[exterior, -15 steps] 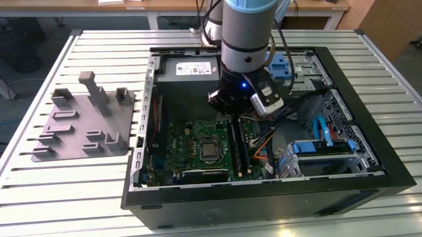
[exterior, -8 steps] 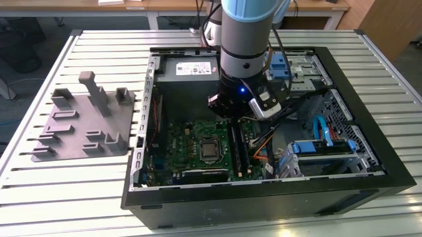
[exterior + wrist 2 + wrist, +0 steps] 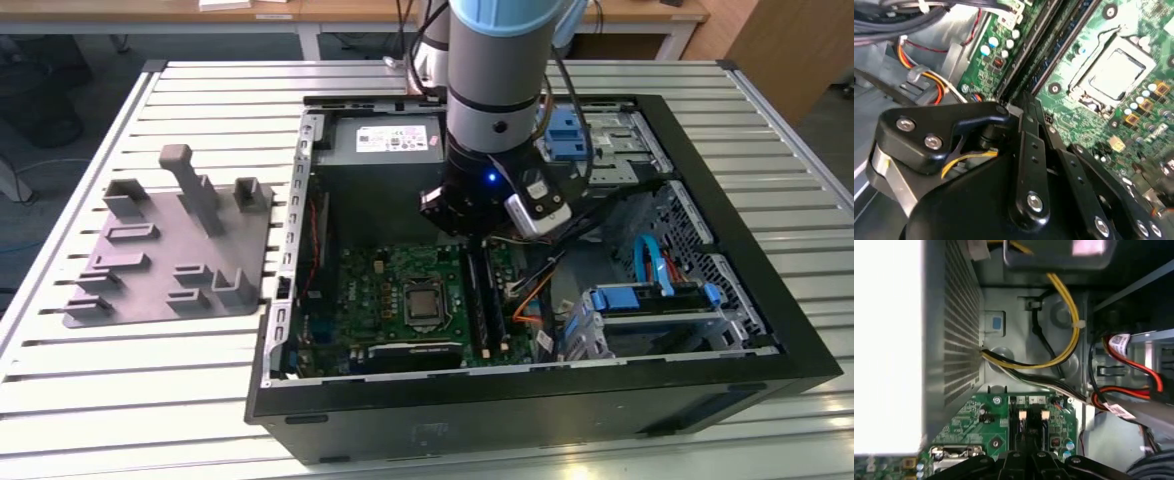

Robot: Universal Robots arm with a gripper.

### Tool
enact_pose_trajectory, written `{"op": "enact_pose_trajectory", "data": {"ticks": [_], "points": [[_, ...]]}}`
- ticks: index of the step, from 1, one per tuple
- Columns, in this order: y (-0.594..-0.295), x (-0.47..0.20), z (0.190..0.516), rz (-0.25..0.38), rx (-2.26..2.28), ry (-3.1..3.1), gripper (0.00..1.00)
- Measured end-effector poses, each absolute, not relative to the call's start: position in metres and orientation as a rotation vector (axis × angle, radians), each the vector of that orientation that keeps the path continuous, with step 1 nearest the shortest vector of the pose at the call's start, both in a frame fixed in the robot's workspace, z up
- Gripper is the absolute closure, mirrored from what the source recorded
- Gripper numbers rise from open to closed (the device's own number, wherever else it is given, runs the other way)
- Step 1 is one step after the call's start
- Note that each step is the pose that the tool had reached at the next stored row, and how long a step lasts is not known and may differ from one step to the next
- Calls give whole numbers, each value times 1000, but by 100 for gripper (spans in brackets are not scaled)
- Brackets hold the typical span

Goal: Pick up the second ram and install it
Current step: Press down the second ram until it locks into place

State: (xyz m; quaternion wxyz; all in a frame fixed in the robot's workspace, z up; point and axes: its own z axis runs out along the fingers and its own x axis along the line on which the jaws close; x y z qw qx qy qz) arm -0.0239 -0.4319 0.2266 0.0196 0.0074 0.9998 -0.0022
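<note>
My gripper (image 3: pixel 470 238) hangs low inside the open computer case, over the far end of the memory slots (image 3: pixel 481 300) on the green motherboard (image 3: pixel 387 290). Two long dark strips lie side by side in those slots, to the exterior view's right of the silver socket (image 3: pixel 424 303). I cannot tell which strip is the second ram. In the second wrist view the black fingers (image 3: pixel 1030 145) lie close together, and the gripper (image 3: pixel 1024 102) ends at the slot ends. In the first wrist view the gripper (image 3: pixel 1026 447) sits just short of two white slot latches (image 3: pixel 1022 415). Nothing shows between the fingers.
The grey plastic tray (image 3: pixel 174 250) with upright pegs lies on the slatted table at the exterior view's left. Yellow and black cables (image 3: pixel 1064 340) and red cables (image 3: pixel 1134 370) run near the slots. The power supply (image 3: pixel 387 140) and blue drive brackets (image 3: pixel 654 295) line the case walls.
</note>
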Motion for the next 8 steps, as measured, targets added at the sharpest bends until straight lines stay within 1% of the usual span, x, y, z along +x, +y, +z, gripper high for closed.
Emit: {"op": "enact_pose_trajectory", "data": {"ticks": [3,8], "points": [[-436,-24,227,-8,23,3102,90],[-455,-25,227,-11,23,3102,90]]}}
